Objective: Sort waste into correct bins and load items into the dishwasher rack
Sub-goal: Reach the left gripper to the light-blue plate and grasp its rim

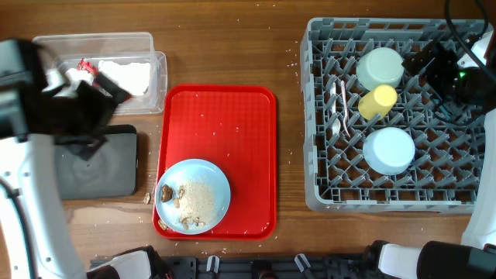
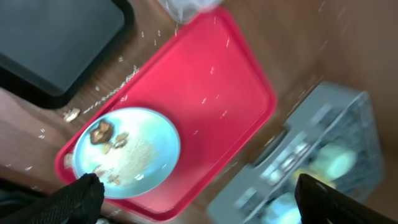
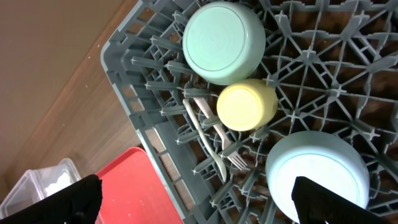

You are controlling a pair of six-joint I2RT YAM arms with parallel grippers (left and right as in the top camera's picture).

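Sitting on the red tray [image 1: 232, 132], a blue plate [image 1: 217, 174] holds crumbs [image 1: 200, 203]; the left gripper [image 2: 198, 183] and right gripper [image 3: 196, 182] both spread wide, empty, the right above the rack [image 1: 311, 139].

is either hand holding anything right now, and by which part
Nothing is held: the left hand and the right hand are both open and empty.

Red tray [image 1: 232, 116]; light blue plate [image 1: 213, 178] speckled with pale crumbs [image 1: 200, 200], brown bits [image 1: 167, 191]; grey rack [image 3: 134, 68]; ahead of black-fingered right gripper [image 3: 196, 202], yellow cup [image 3: 247, 104], pale green bowl [image 3: 224, 40].
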